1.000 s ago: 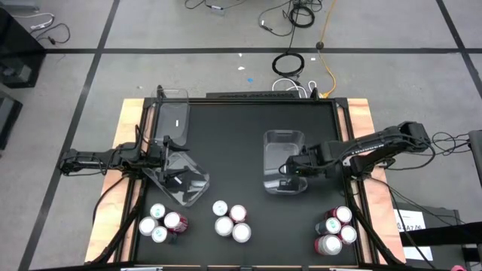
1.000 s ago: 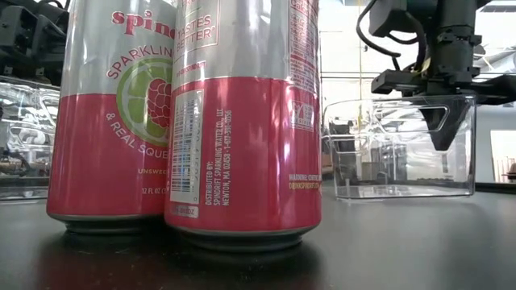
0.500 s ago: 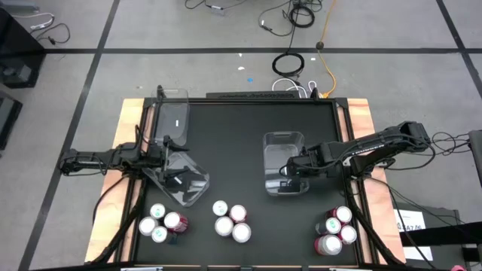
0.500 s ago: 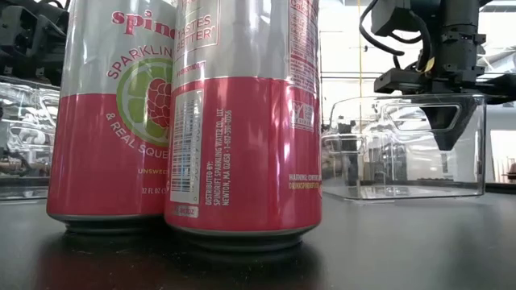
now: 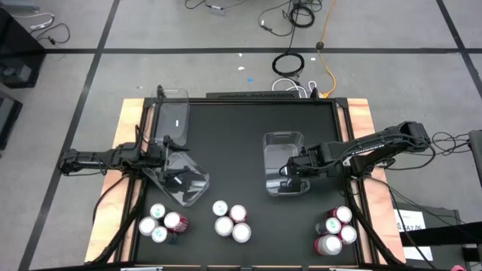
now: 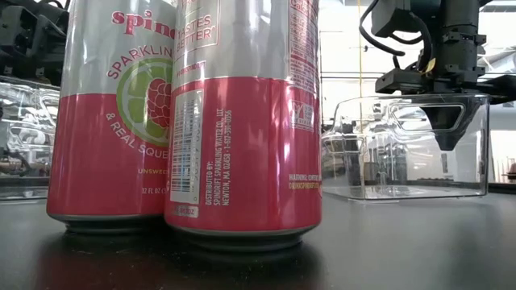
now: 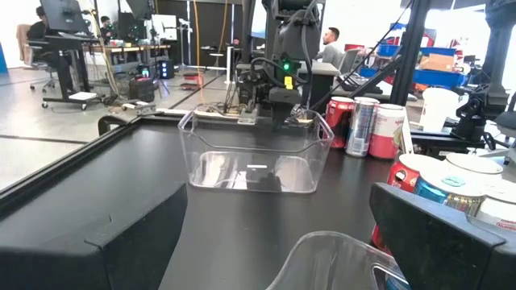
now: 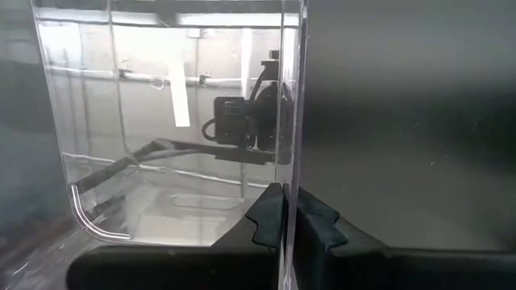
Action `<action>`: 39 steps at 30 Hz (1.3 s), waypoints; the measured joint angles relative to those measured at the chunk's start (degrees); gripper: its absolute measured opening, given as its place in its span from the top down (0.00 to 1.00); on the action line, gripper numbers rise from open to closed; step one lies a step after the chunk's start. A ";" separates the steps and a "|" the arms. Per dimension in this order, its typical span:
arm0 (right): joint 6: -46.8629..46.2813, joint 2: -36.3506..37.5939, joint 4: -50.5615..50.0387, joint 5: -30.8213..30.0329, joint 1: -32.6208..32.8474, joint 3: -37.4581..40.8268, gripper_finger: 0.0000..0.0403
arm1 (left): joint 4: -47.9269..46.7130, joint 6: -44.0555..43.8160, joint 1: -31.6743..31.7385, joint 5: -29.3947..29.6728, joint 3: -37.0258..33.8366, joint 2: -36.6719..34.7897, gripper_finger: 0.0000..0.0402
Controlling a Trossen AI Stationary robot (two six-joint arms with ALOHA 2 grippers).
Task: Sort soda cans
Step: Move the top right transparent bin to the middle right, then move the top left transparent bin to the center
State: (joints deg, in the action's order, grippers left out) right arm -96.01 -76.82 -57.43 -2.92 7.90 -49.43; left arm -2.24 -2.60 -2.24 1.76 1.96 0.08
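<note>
Matte black table (image 5: 241,135), grey tiled floor. Right gripper (image 8: 284,211) pinches wall of clear bin (image 5: 282,162). Left gripper (image 5: 167,160) spread, in the air above tilted bin (image 5: 184,184). Soda cans (image 5: 230,220) clustered along near edge.

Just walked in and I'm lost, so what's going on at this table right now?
The right gripper is shut on the wall of a clear bin near mid-table. The left gripper hangs open over another clear bin on the left side. A third bin sits at the back left. The soda cans stand in three clusters along the front edge, none sorted yet.
</note>
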 joint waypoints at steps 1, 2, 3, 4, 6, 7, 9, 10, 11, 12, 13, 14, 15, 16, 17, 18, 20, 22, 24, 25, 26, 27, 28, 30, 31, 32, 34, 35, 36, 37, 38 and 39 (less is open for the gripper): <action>0.03 0.00 0.00 0.00 0.00 0.00 0.98 | 0.00 -0.01 0.01 0.00 0.02 0.02 0.01; 0.19 0.00 0.00 0.00 0.00 0.00 0.98 | 0.00 0.00 0.00 0.00 0.02 0.00 0.01; 0.37 0.00 -0.02 0.00 0.00 0.00 0.98 | 0.00 -0.01 0.00 0.00 0.01 0.02 0.01; 0.52 0.00 -0.04 -0.02 0.00 0.00 0.98 | 0.00 0.00 0.00 0.00 0.01 0.00 0.01; 0.60 0.00 -0.13 0.00 0.00 0.00 0.98 | 0.00 -0.01 0.02 0.00 0.00 0.02 0.01; 0.72 0.00 -0.13 0.00 0.00 0.00 0.98 | 0.00 -0.01 0.02 0.00 0.00 0.02 0.01; 1.23 0.00 -0.13 0.00 0.00 0.00 0.98 | 0.00 -0.01 0.00 0.00 0.01 0.02 0.01; 1.60 0.00 -0.13 0.00 0.00 0.00 0.98 | 0.00 -0.01 0.01 0.00 0.01 0.01 0.01; 2.02 0.00 -0.13 0.00 0.00 0.00 0.98 | 0.00 -0.01 0.02 0.00 0.00 0.02 0.01; 2.22 0.00 -0.13 0.00 0.00 0.00 0.98 | 0.00 -0.01 0.00 0.00 0.02 0.00 0.01; 2.25 0.00 -0.13 0.00 0.00 0.00 0.98 | 0.00 -0.01 0.00 0.00 0.01 0.01 0.01; 2.30 0.02 -0.13 0.00 0.00 0.00 0.98 | 0.00 -0.01 0.00 0.00 0.02 0.02 0.01; 2.41 0.02 -0.13 0.00 0.00 0.00 0.97 | 0.00 -0.01 0.01 0.00 0.01 0.01 0.01; 2.58 0.02 -0.15 0.00 0.00 0.00 0.96 | 0.00 0.01 0.01 0.00 0.00 0.01 0.01; 2.85 0.02 -0.26 0.00 0.02 0.00 0.94 | 0.00 -0.01 0.00 0.00 0.02 0.01 0.01; 3.19 0.02 -0.33 0.00 0.02 -0.02 0.92 | 0.00 -0.01 0.02 0.00 0.02 0.00 0.01; 3.71 0.02 -0.51 0.00 0.02 -0.02 0.87 | 0.00 -0.01 0.02 0.00 0.00 0.02 0.01; 3.72 0.02 -1.42 0.00 0.02 -0.02 0.82 | 0.00 -0.01 0.01 0.00 0.02 0.02 0.01; 3.80 0.18 -1.82 0.00 0.02 -0.02 0.77 | 0.00 0.00 0.00 0.00 0.00 0.01 0.01; 3.99 0.38 -1.92 -0.01 0.02 -0.02 0.75 | 0.00 -0.01 0.00 0.00 0.01 0.01 0.01; 4.25 0.67 -2.12 -0.02 0.00 -0.03 0.73 | 0.00 -0.01 0.00 0.00 0.01 0.01 0.01; 4.66 1.18 -2.55 -0.02 -0.10 -0.07 0.71 | 0.00 -0.01 0.00 0.00 0.01 0.01 0.01; 5.15 1.66 -3.14 -0.02 -0.29 -0.25 0.70 | 0.00 -0.01 0.00 0.00 0.00 0.02 0.01; 6.41 3.06 -4.35 -0.04 -0.70 -1.04 0.68 | 0.00 -0.01 0.00 0.00 0.02 0.00 0.01; 7.32 3.88 -5.00 -0.05 -0.94 -1.54 0.67 | 0.00 -0.01 0.00 0.00 0.02 0.02 0.01; 8.36 4.82 -5.60 -0.20 -1.23 -2.14 0.66 | 0.02 0.00 0.00 0.00 0.02 0.02 0.01; 10.64 6.80 -6.97 -1.00 -1.79 -3.75 0.66 | 0.02 0.00 0.00 0.00 0.02 0.00 0.01; 11.96 7.88 -7.56 -1.84 -2.00 -4.65 0.66 | 0.02 0.00 0.00 0.00 0.01 0.01 0.01; 13.41 8.98 -7.84 -3.02 -2.24 -5.54 0.66 | 0.02 -0.01 0.00 0.00 0.00 0.02 0.01; 15.20 10.04 -7.85 -4.41 -2.35 -6.39 0.66 | 0.02 -0.01 0.00 0.00 0.00 0.02 0.01; 17.26 11.09 -7.72 -6.14 -2.35 -7.26 0.66 | 0.02 -0.01 0.00 0.00 0.02 0.02 0.01; 19.68 12.04 -7.54 -8.28 -2.34 -8.04 0.67 | 0.02 -0.01 0.00 0.00 0.00 0.02 0.01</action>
State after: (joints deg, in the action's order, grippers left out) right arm -76.33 -64.77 -64.97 -11.19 5.56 -57.47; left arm -2.22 -2.61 -2.24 1.76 1.96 0.10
